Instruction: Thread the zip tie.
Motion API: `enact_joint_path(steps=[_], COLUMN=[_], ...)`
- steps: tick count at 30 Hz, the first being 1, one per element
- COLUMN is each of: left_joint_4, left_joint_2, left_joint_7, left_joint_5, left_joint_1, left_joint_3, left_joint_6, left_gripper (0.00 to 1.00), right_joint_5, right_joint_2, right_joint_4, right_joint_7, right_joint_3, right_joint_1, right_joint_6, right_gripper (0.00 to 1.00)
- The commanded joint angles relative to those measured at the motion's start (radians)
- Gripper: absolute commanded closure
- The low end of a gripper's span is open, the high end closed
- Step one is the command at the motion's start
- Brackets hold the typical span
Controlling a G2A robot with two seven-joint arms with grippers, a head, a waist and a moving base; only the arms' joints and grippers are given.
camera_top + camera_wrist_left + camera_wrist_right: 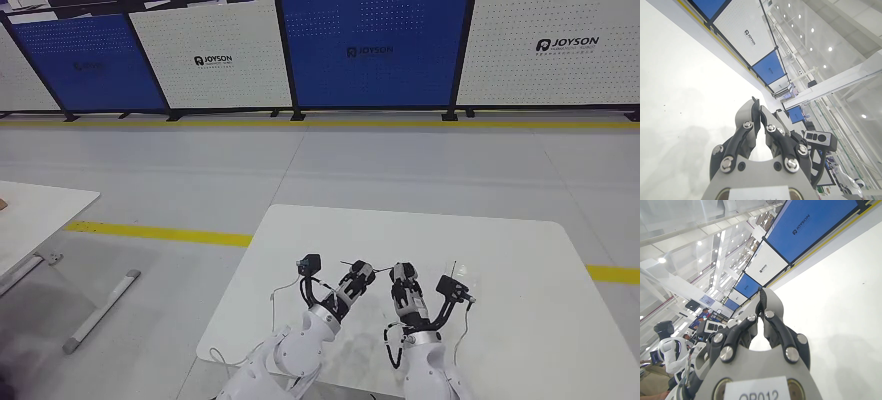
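seeing left tool (759, 107), right tool (762, 294) pinched shut over white worktop (500, 260); can't tell if gripping thin black zip tie.

Overhead top view, close wrist views, shared table (520, 300)

Bright ceiling lamps (662, 260), glaring white table (677, 66).

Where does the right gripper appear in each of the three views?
Top view: right gripper low in the middle, over the white table.
Left wrist view: right gripper behind the left gripper.
Right wrist view: right gripper in the foreground, shut.
Shared landmark: blue and white panels.
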Motion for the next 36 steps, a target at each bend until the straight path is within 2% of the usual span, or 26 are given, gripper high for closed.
enact_joint_path(steps=[1, 14, 15, 16, 18, 22, 26, 30, 33, 36], left_joint_4=[0.0, 0.001, 0.002, 0.002, 0.003, 0.005, 0.003, 0.001, -0.003, -0.005], left_joint_2=[0.0, -0.003, -0.003, -0.003, -0.004, -0.005, -0.005, -0.003, -0.003, -0.002], left_joint_7=[0.0, 0.009, 0.01, 0.012, 0.017, 0.024, 0.029, 0.03, 0.029, 0.028], left_joint_5=[-0.001, -0.005, -0.005, -0.002, 0.0, -0.002, -0.004, -0.003, -0.002, 0.001], left_joint_1=[0.0, -0.002, -0.002, -0.003, -0.004, -0.006, -0.004, 0.002, 0.006, 0.008], left_joint_3=[-0.001, 0.002, 0.003, 0.004, 0.004, 0.004, -0.002, -0.012, -0.017, -0.019], left_joint_6=[-0.001, -0.004, -0.004, -0.003, -0.004, -0.004, -0.005, -0.008, -0.009, -0.01], left_gripper=[1.0, 1.0, 0.84, 0.78, 0.72, 0.68, 0.7, 0.79, 0.92, 0.95], right_joint_5=[0.001, -0.016, -0.018, -0.021, -0.027, -0.035, -0.04, -0.045, -0.046, -0.042], right_joint_2=[0.0, 0.0, 0.0, 0.0, 0.0, -0.001, -0.002, -0.002, -0.002, -0.003], right_joint_4=[0.003, 0.01, 0.009, 0.009, 0.009, 0.015, 0.02, 0.018, 0.016, 0.013], right_joint_7=[-0.001, 0.01, 0.009, 0.008, 0.008, 0.008, 0.005, -0.003, -0.008, -0.013], right_joint_3=[-0.001, -0.007, -0.006, -0.006, -0.005, -0.008, -0.009, -0.01, -0.009, -0.008], right_joint_1=[0.001, 0.008, 0.007, 0.007, 0.007, 0.01, 0.013, 0.012, 0.009, 0.005], right_joint_6=[-0.003, 0.0, 0.002, 0.005, 0.014, 0.03, 0.038, 0.043, 0.042, 0.043], right_gripper=[1.0, 1.0, 1.0, 1.0, 1.0, 1.0, 1.0, 1.0, 1.0, 1.0])
